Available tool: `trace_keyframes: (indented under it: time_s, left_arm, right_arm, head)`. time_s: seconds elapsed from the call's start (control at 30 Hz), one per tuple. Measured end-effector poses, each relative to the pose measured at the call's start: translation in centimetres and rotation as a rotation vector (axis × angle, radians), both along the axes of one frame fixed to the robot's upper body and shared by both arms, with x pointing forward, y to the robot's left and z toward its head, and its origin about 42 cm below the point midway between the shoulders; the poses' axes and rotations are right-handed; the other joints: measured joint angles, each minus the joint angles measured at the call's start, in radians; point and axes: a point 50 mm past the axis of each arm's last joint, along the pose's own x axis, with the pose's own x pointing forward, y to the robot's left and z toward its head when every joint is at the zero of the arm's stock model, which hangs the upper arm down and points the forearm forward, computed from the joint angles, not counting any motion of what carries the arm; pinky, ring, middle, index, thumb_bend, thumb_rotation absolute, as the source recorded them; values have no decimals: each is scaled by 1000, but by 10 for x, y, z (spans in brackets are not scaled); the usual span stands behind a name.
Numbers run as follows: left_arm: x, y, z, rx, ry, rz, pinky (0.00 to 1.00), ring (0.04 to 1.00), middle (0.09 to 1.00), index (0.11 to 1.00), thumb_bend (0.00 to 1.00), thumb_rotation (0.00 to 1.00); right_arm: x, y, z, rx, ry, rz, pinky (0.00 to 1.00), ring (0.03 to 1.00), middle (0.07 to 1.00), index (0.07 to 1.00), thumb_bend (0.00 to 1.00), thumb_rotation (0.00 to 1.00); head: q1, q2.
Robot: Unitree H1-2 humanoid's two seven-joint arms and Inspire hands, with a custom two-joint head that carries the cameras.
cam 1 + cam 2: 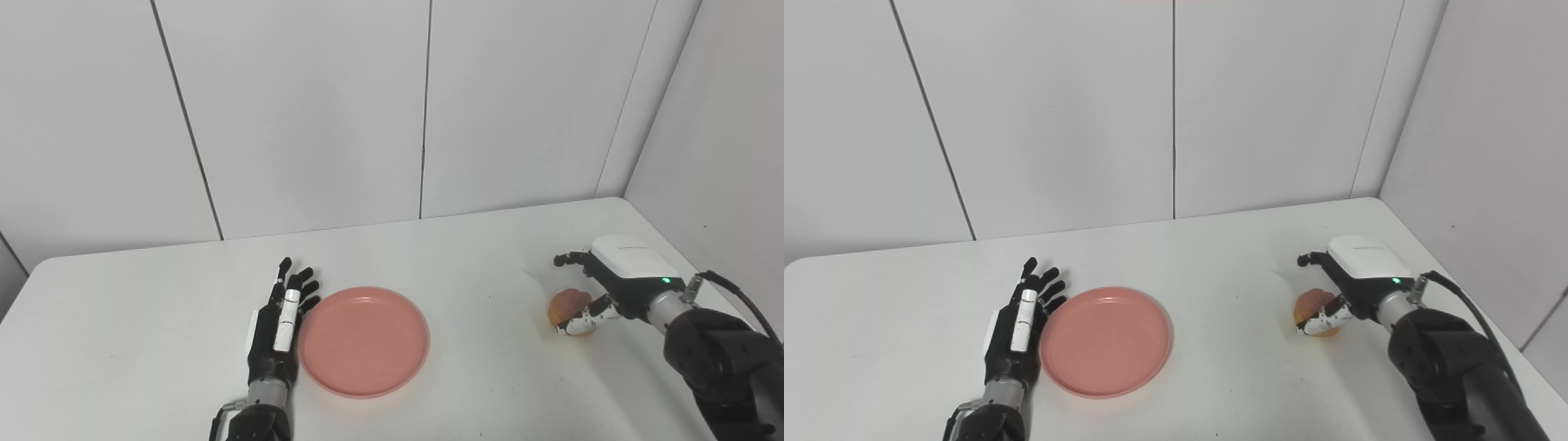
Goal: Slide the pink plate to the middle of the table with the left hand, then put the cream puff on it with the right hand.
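Note:
The pink plate (363,341) lies flat on the white table (478,257), near its middle and a little to the left. My left hand (278,324) lies open, fingers straight and pointing away, with its side against the plate's left rim. The cream puff (565,306), round and golden brown, sits on the table at the right. My right hand (615,275) is at the puff: the thumb (582,323) rests against its near side, and the fingers (571,258) reach out above and beyond it, spread and not closed on it.
The table's back edge meets a white panelled wall (306,122). A side wall (723,153) stands close along the table's right edge, just beyond my right arm.

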Motion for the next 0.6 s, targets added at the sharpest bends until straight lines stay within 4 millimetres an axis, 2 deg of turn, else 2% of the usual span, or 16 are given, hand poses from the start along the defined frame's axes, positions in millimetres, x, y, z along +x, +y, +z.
trace_keyframes:
  time_s: [0.1, 0.43, 0.6]
  left_arm:
    - [0, -1, 0, -1, 0, -2, 788, 821, 863, 949, 845, 840]
    - [-3, -3, 0, -5, -2, -8, 795, 826, 858, 954, 836, 845]
    - [-4, -3, 1, -6, -3, -9, 799, 821, 849, 950, 834, 843]
  right_arm:
    - [8, -1, 0, -17, 20, -3, 564, 761, 825, 775, 1000, 322]
    - [32, -10, -21, -127, 140, -36, 560, 777, 823, 779, 1000, 307]
    - [35, -12, -29, -143, 166, -46, 613, 803, 841, 791, 1000, 297]
  head:
    - [0, 2]
    - [11, 9]
    - [15, 14]
